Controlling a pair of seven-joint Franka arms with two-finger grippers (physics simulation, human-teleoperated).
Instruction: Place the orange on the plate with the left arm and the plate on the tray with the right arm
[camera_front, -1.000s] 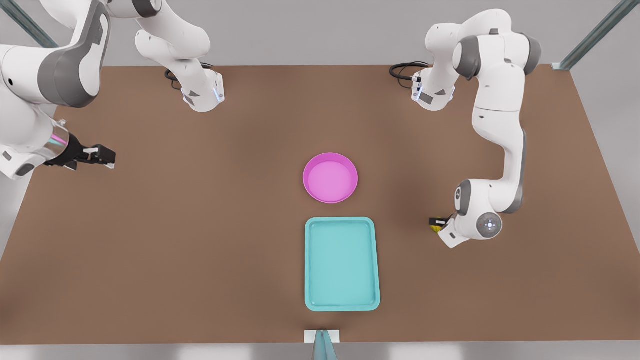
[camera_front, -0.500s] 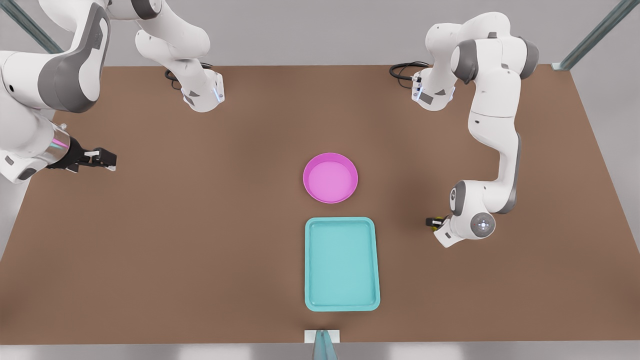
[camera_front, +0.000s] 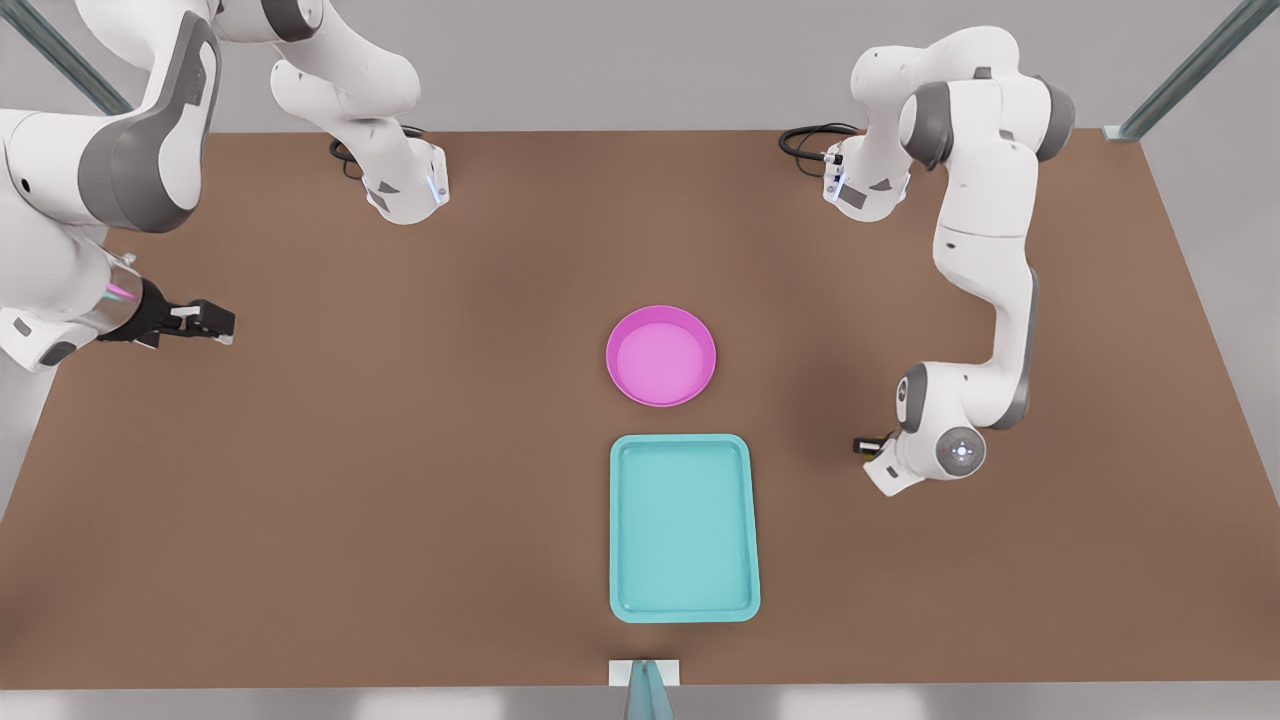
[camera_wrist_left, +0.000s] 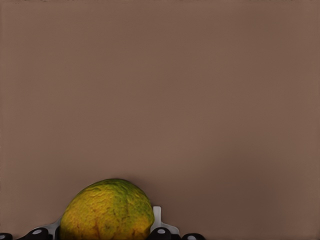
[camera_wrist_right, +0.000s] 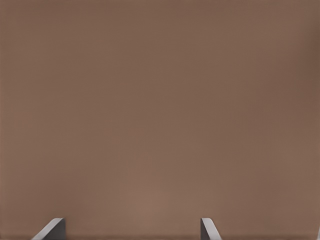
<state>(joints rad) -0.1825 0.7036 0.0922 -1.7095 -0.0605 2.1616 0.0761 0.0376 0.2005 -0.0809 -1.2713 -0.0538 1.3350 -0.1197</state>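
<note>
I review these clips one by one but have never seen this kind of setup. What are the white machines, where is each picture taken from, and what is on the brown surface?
These are simulator renders of two white Franka robot arms, each ending in a two-finger gripper. The front view looks down on a brown table. On it sit a round pink plate and, nearer the camera, a teal tray, both with nothing on them.

The other two pictures come from cameras on the wrists. The left wrist view shows the orange between its fingers, so the left gripper, at the front view's right, is the one at the fruit. The right gripper, at the front view's left, waits open above bare table.
</note>
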